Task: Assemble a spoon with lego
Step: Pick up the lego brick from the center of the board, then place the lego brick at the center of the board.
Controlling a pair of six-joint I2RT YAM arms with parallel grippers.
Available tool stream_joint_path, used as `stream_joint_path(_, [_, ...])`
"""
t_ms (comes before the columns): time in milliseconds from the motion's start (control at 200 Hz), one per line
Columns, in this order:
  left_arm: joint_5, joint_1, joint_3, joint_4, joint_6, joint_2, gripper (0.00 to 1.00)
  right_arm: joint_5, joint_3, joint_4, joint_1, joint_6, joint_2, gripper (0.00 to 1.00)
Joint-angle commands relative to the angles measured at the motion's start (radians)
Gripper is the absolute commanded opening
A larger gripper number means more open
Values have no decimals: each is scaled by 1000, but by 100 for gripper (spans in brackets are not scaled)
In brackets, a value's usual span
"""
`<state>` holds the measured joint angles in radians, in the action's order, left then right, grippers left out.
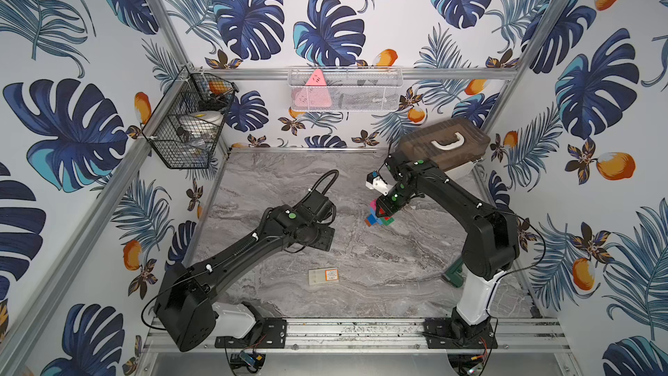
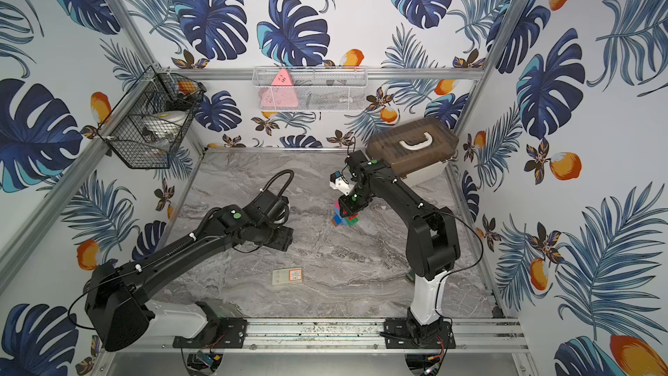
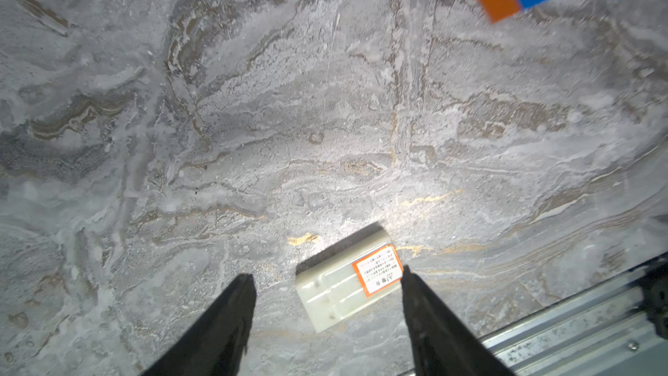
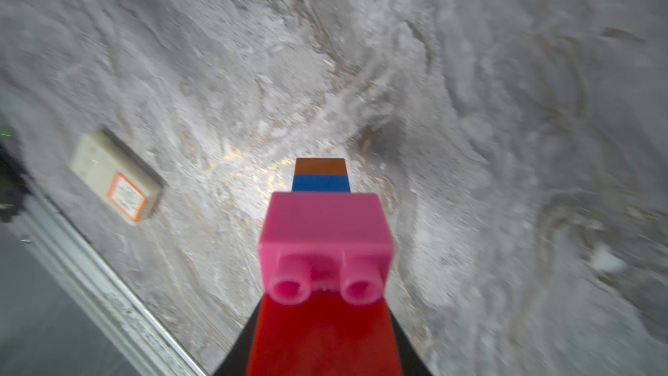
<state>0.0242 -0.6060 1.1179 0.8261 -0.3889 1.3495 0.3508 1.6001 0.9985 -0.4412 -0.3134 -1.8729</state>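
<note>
- The right gripper has its jaws clenched on the red brick at the head of the spoon. The pink brick and the blue-and-orange stem project beyond the fingertips.
- In both top views the spoon sits under the right gripper, right of centre over the marble table. Whether it touches the surface cannot be told.
- The left gripper has its jaws released, standing apart above the table.
- A beige box with an orange label lies flat near the front edge, well apart from the spoon.
</note>
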Motion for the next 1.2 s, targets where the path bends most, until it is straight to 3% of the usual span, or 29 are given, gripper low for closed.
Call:
stream_joint_path(0, [-96, 66, 30, -23, 36, -26, 71, 365, -114, -328, 18, 149, 24, 25])
stream_joint_path(115, [-141, 131, 82, 11, 73, -14, 71, 559, -254, -693, 19, 345, 27, 25])
stream_joint_path(250, [-156, 181, 135, 54, 96, -4, 71, 692, -379, -1188, 19, 639, -43, 25])
stream_joint_path(415, [-170, 232, 154, 75, 106, 4, 71, 741, -429, -1784, 18, 1015, -220, 25])
stream_joint_path(575, [-169, 252, 177, 92, 112, 33, 71, 733, -367, -2507, 20, 1541, -490, 27])
stream_joint_path(1031, [-182, 265, 238, 56, 113, 154, 71, 757, -276, -2509, 15, 1566, -673, 28])
stream_joint_path(1196, [-191, 267, 247, 35, 113, 184, 71, 776, -264, -2442, 17, 1553, -697, 34])
